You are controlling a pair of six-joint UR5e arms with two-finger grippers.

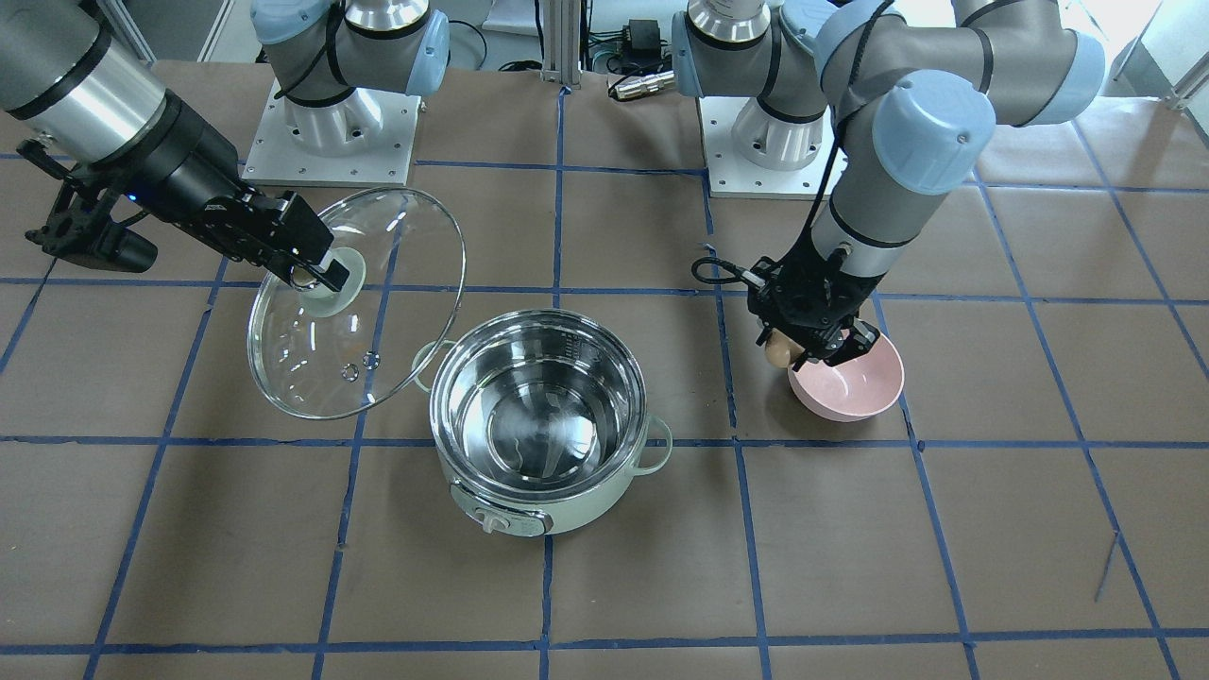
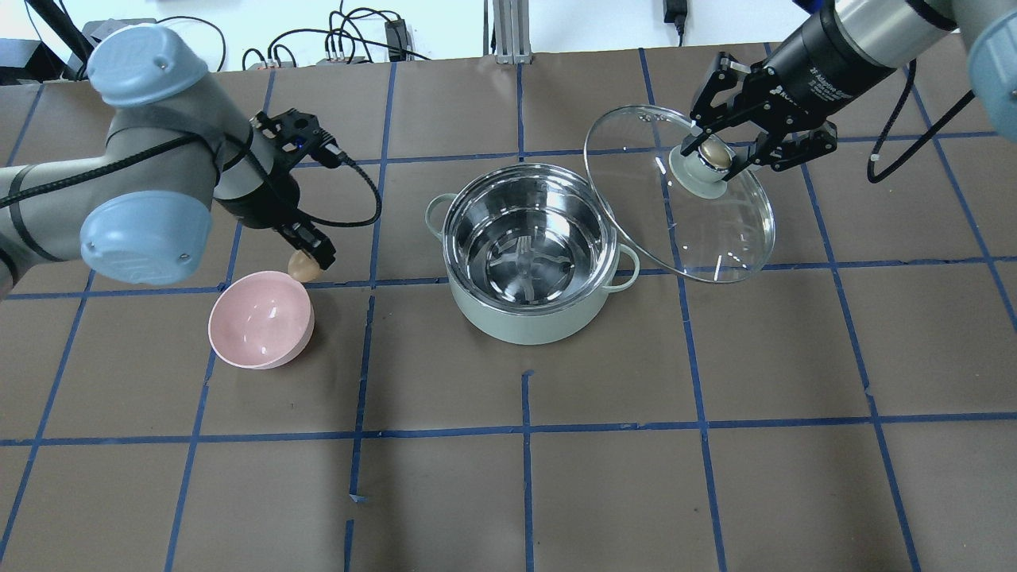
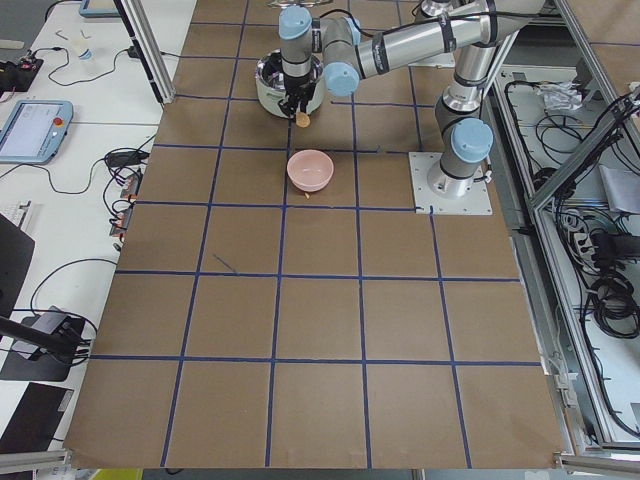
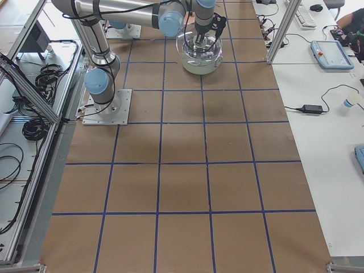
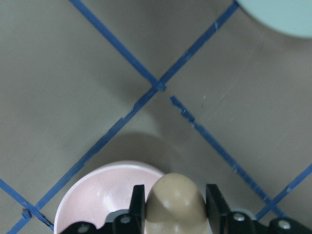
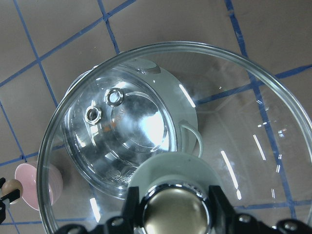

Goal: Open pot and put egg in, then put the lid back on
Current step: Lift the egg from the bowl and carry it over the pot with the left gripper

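Note:
The mint-green pot (image 2: 531,310) stands open at the table's middle, its steel inside empty; it also shows in the front view (image 1: 540,515). My left gripper (image 2: 306,262) is shut on the brown egg (image 2: 303,267) and holds it high in the air, on the pot side of a pink bowl (image 2: 258,319). The egg shows between the fingers in the left wrist view (image 5: 175,202) and in the front view (image 1: 778,352). My right gripper (image 2: 715,155) is shut on the knob of the glass lid (image 2: 715,230) and holds it tilted in the air, right of the pot. The lid fills the right wrist view (image 6: 234,97).
The pink bowl (image 1: 850,387) sits empty on the brown table, left of the pot in the overhead view. Blue tape lines (image 2: 524,429) grid the table. The arm bases (image 1: 331,142) stand at the table's back edge.

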